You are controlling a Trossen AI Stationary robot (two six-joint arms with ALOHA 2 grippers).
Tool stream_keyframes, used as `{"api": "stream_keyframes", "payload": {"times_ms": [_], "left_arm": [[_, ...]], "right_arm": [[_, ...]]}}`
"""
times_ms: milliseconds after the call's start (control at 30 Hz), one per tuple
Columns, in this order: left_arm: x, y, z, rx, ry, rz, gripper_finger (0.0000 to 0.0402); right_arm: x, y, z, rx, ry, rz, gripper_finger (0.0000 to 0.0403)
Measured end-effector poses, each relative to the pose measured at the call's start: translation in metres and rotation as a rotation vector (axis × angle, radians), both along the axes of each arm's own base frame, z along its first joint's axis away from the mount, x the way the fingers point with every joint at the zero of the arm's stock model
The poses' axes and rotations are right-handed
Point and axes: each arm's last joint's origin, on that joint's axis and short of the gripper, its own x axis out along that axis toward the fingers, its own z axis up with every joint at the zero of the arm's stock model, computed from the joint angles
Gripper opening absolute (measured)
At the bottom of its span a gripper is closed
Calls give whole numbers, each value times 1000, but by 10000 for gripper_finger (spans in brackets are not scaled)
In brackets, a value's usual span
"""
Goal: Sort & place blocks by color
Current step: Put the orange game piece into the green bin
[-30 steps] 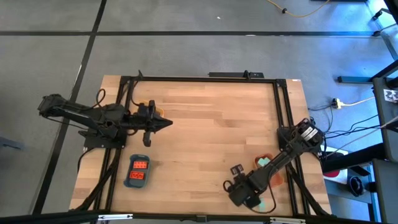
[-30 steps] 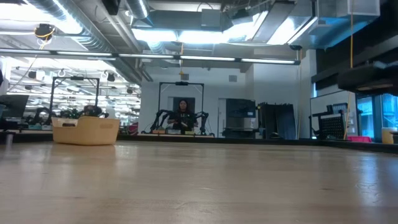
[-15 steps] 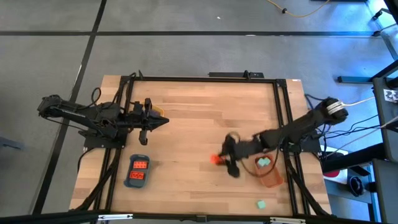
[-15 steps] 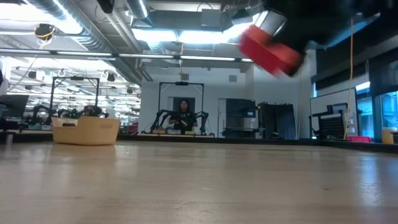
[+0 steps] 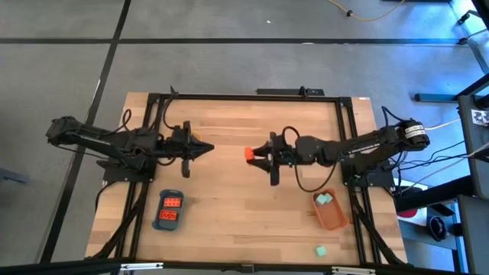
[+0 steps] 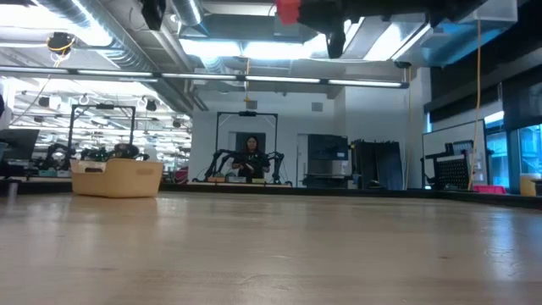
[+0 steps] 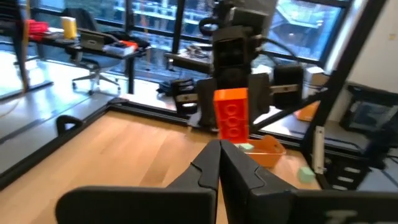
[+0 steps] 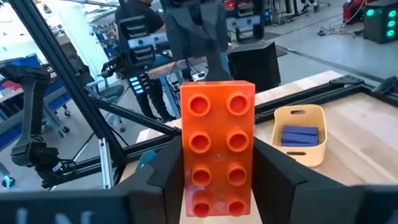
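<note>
My right gripper point(image 5: 257, 154) is above the middle of the table, shut on an orange-red studded brick point(image 5: 250, 154), which also shows in the low view point(image 6: 289, 10). My left gripper point(image 5: 205, 150) is shut and empty at the table's left, pointing at the brick point(image 7: 231, 115). A blue tray point(image 5: 170, 221) near the left holds two orange-red bricks point(image 5: 172, 203). An orange tray point(image 5: 334, 219) near the right holds two mint blocks point(image 5: 325, 199). Another mint block point(image 5: 321, 250) lies on the table by the near edge. A yellow tray point(image 8: 301, 124) holds purple blocks point(image 8: 300, 135). My right gripper pinches the brick's two long sides point(image 8: 186, 180) between its two fingers point(image 8: 166, 177). The fingers come level from the table's right and lie along the brick. The brick is lifted well clear of the table, its studded face toward the wrist camera.
A black frame point(image 5: 244, 96) runs along the table's far, left and right sides. Bare wood point(image 5: 244, 221) lies between the blue and orange trays. A person point(image 6: 250, 152) sits far off in the room beyond the table.
My right gripper has gone from the table's near right corner up and toward the far left, to above the middle, carrying the orange-red brick clear of the table. The mint block by the near edge has come into view where the gripper was.
</note>
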Motion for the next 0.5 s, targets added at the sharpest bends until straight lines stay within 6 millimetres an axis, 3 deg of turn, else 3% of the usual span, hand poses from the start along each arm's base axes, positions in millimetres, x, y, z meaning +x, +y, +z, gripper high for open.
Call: {"api": "stream_keyframes", "payload": {"times_ms": [167,500], "left_arm": [[6,0,-3,-2,2,20,43],[22,-4,-3,-79,-67,-13,184]], "right_arm": [[1,0,5,-17,-11,3,143],[1,1,4,-36,-10,23,143]]}}
